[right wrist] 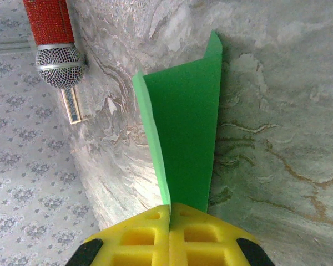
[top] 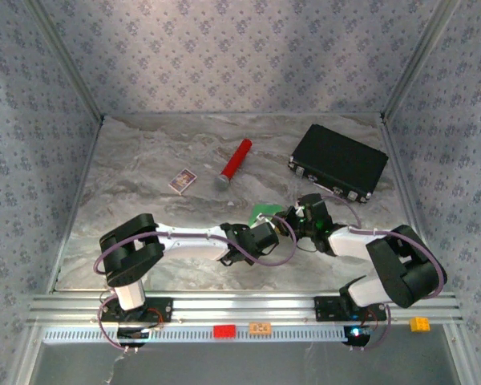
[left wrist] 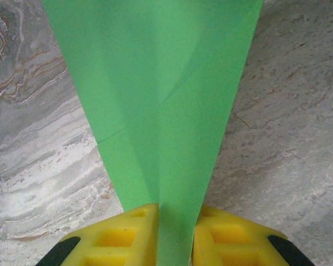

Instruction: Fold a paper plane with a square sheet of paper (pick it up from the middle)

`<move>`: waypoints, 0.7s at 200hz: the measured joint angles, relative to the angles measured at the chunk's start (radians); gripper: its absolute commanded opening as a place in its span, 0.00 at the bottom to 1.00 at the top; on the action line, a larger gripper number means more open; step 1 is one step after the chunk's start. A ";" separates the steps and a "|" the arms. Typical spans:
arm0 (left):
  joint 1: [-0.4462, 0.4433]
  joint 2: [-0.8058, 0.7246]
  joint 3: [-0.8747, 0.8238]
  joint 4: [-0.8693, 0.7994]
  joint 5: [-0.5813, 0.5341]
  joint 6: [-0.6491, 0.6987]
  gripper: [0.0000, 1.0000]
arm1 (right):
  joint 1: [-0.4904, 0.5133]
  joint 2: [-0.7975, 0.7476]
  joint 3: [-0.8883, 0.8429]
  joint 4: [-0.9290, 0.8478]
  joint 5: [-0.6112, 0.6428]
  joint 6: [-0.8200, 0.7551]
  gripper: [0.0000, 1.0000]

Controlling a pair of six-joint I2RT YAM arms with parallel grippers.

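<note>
Yellow jaws pinch folded, creased green paper (left wrist: 155, 100)

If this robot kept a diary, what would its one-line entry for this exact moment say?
left gripper: closing on green paper | right gripper: shut on same paper | paper: partly folded, creases visible | plane: not yet finished

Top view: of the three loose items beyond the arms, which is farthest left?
The small printed card. It lies left of the red microphone, and the black case sits far to the right.
</note>
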 measured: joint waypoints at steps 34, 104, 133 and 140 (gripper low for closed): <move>0.000 0.000 0.000 0.000 -0.006 0.000 0.20 | 0.000 0.000 0.000 0.000 0.000 0.000 0.01; 0.000 0.000 0.000 0.000 -0.007 -0.011 0.05 | 0.000 0.000 0.000 0.000 0.000 0.000 0.02; 0.000 0.000 0.000 0.001 -0.006 -0.018 0.00 | 0.000 -0.002 0.000 -0.005 0.000 0.000 0.09; 0.000 0.000 0.000 0.002 -0.006 -0.019 0.00 | 0.000 -0.006 0.000 -0.013 0.002 -0.003 0.12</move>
